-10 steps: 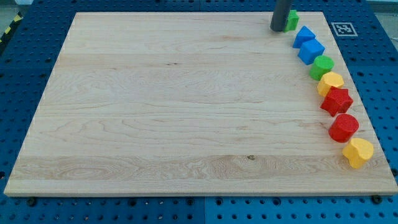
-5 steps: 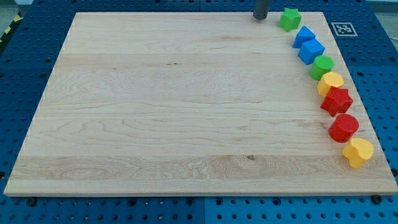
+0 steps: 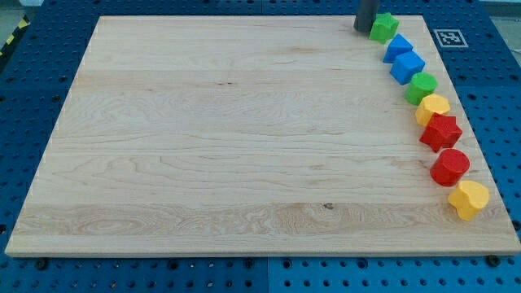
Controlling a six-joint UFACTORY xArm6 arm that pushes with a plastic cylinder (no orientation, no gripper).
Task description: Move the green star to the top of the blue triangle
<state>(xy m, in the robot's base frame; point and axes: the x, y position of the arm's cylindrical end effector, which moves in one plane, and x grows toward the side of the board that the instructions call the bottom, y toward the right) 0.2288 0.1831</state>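
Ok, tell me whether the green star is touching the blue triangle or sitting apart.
Touching, or very nearly: the green star sits at the upper left corner of the blue triangle with no visible gap. My tip presses its left side.

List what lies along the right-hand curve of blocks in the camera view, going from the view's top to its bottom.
My tip → green star → blue triangle → blue block → green block → yellow block → red star → red block → yellow block.
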